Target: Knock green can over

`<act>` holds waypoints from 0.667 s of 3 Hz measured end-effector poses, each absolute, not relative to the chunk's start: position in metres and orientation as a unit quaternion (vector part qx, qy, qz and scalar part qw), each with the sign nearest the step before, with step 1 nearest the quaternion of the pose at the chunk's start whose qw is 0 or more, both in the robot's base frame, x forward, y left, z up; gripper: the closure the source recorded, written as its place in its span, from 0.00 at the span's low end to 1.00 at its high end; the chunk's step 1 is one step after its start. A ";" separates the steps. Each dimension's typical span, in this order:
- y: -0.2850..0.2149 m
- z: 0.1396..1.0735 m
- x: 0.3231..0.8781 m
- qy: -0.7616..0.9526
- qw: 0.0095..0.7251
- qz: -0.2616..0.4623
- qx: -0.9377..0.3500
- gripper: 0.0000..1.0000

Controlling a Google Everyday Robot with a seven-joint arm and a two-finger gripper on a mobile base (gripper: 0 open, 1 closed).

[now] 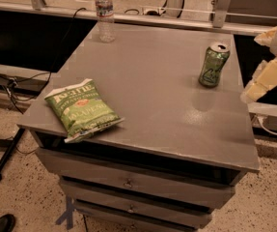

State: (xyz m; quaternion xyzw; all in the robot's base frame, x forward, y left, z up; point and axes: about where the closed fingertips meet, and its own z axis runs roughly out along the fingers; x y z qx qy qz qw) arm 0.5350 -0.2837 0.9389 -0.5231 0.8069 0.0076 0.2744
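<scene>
Hovering near upright green can (214, 65): end effector (266, 81).

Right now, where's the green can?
The green can stands upright near the table's far right corner in the camera view; the gripper hangs right of it, off the table.

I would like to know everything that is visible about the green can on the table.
The green can is a small shiny metal drink can, green with pale markings on its side and a silver top rim. It stands upright near the far right of the grey table, touching only the tabletop. The pincer hangs beyond the table's right edge, apart from the can.
</scene>
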 end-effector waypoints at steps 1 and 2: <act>-0.284 0.922 0.559 0.810 0.314 0.038 -0.494 0.00; -0.278 0.905 0.576 0.808 0.354 0.077 -0.465 0.00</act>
